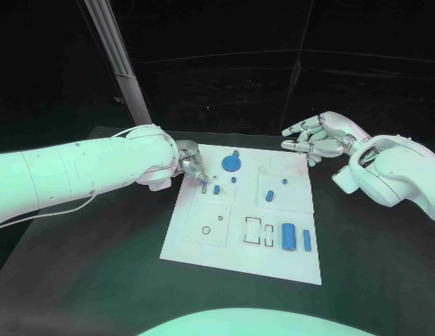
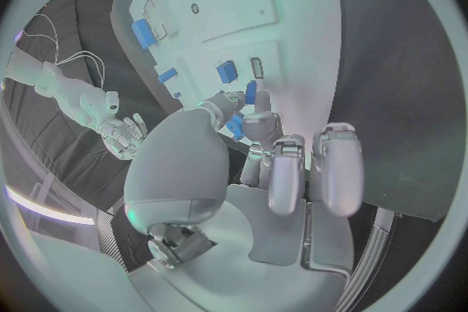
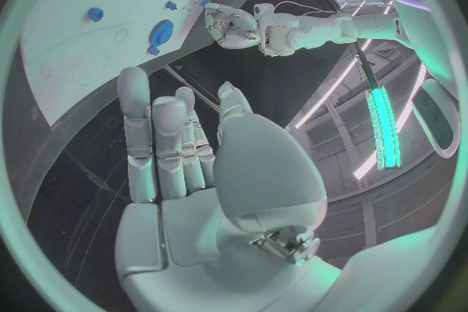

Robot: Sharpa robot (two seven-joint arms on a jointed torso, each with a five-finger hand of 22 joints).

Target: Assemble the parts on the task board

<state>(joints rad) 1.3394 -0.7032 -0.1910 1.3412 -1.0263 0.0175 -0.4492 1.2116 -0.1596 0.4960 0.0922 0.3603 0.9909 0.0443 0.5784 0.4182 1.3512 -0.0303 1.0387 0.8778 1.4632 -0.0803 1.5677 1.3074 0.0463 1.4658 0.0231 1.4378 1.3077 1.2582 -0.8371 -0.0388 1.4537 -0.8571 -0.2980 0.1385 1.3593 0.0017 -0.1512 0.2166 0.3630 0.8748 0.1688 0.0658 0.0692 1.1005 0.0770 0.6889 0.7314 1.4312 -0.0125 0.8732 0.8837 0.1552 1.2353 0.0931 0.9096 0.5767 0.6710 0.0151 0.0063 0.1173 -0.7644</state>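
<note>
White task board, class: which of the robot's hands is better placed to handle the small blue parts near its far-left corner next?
Probably the left hand: its fingertips sit over the white task board beside a small blue part. The right hand hovers open, off the board's far-right corner.

The table is viewed from above by the head camera, facing forward and down, with the board at the centre, the left hand near ten o'clock and the right hand near one o'clock. The left wrist camera is set close behind the left hand and faces along its fingers onto the board. The right wrist camera is set behind the right hand, farther from the board. The board is shared by all three views; the opposite hand is caught by each wrist view.
</note>
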